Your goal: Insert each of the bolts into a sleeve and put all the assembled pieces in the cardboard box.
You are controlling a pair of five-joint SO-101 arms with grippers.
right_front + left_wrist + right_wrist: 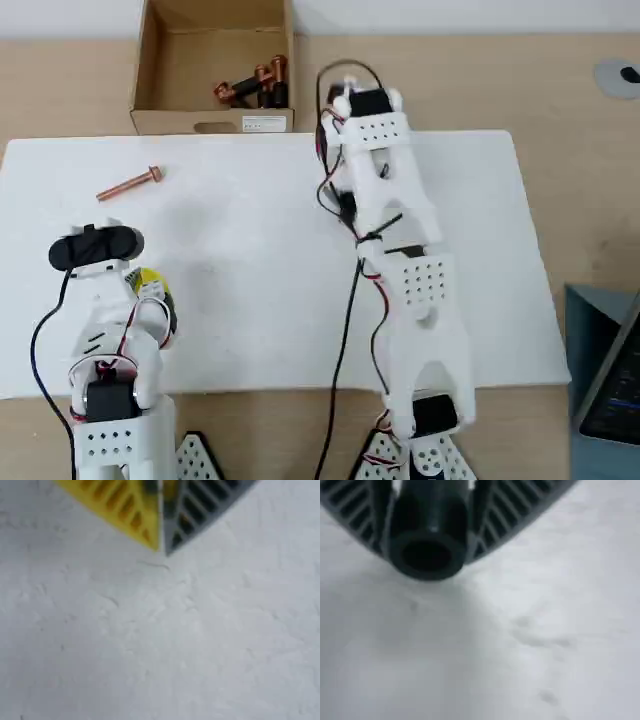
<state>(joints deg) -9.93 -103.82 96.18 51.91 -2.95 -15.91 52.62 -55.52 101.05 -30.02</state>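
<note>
Right gripper (427, 550) clamps the sleeve (427, 556), left gripper (161, 542) sits pinched shut, empty; bolt (130, 184) likely rolls off if closed fingers nudge it.

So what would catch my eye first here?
Probably the lone copper-coloured metal bolt lying on the white mat, near the open brown cardboard box holding a few assembled bolt-and-sleeve pieces. Then the black plastic tube sleeve clamped in the right gripper, hollow end towards its camera.
</note>
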